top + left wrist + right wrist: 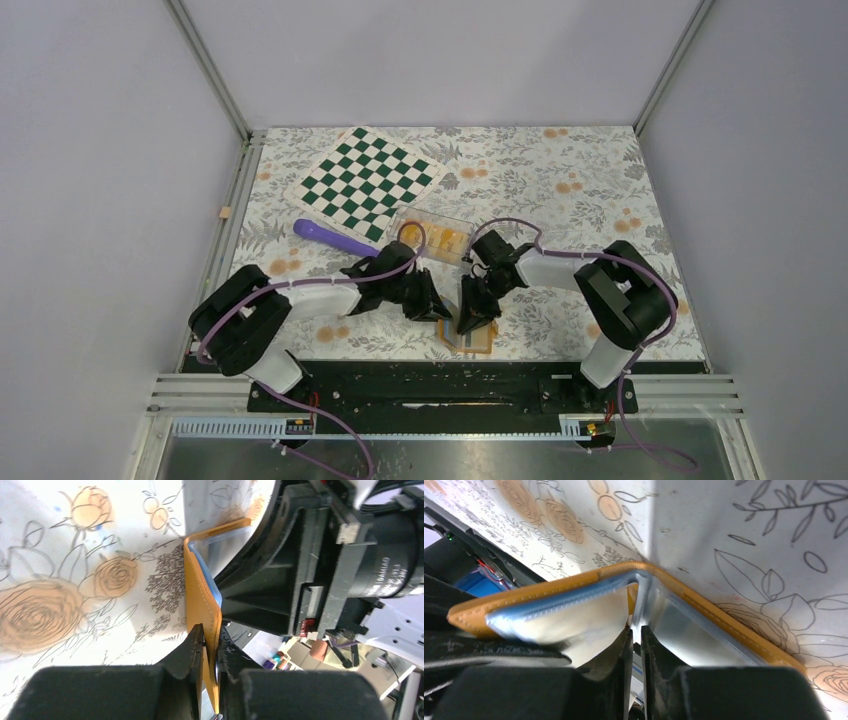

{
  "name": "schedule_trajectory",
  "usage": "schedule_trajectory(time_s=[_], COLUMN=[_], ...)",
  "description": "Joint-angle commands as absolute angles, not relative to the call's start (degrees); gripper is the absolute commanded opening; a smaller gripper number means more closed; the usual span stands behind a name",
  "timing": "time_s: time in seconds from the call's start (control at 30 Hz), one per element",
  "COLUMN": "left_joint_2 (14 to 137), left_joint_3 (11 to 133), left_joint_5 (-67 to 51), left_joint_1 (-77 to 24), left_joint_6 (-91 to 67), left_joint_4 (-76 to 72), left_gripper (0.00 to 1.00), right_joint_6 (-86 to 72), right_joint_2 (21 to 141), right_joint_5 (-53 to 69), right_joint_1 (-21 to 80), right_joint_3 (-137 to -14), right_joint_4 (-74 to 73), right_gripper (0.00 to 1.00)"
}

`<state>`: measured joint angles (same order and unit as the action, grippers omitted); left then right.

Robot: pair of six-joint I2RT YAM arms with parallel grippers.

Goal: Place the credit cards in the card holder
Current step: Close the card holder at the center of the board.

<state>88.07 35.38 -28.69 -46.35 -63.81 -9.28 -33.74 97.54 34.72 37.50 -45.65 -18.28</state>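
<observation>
The orange card holder [472,343] lies open on the floral table near the front edge, its light-blue inside showing. My left gripper [432,304] is shut on its raised orange flap [200,585], the fingertips [210,636] pinching the flap's edge and holding it upright. My right gripper [468,320] is shut on a thin pale card [639,605], seen edge-on. Its tip [636,632] points into the fold of the open card holder [549,587], between the blue-lined halves. The right gripper's black body [310,570] fills the right of the left wrist view.
A clear plastic box [438,235] with orange-yellow contents sits just behind the grippers. A purple stick-like object [330,236] lies to its left, and a green-and-white chequered mat [366,180] further back. A black rail [430,375] runs along the table's front edge.
</observation>
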Motion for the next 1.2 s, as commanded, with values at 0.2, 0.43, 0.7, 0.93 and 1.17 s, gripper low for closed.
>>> schedule_trajectory(time_s=[0.2, 0.43, 0.7, 0.93, 1.17], left_joint_2=[82.3, 82.8, 89.7, 91.9, 93.5], left_joint_3=[50.6, 55.1, 64.0, 63.2, 56.2], left_joint_5=[-14.3, -9.4, -4.1, -13.8, -20.7], left_joint_1=[-46.6, -47.0, -49.3, -51.2, -51.2], left_joint_6=[-51.5, -49.2, -45.9, -48.1, -53.4], left_joint_4=[26.1, 33.4, 41.3, 29.4, 16.3], left_gripper=[0.00, 0.00, 0.11, 0.33, 0.35], right_joint_6=[-27.9, -20.6, -20.3, -20.8, -26.2], right_joint_2=[91.1, 93.0, 96.6, 96.7, 94.3], right_joint_5=[24.3, 9.9, 9.5, 12.8, 20.0], right_joint_1=[38.1, 39.7, 39.8, 39.7, 36.9], right_joint_3=[-50.5, -53.8, -55.7, -55.9, -51.1], right_joint_4=[-25.6, -34.0, -34.1, -33.0, -27.5], right_gripper=[0.50, 0.58, 0.57, 0.56, 0.49])
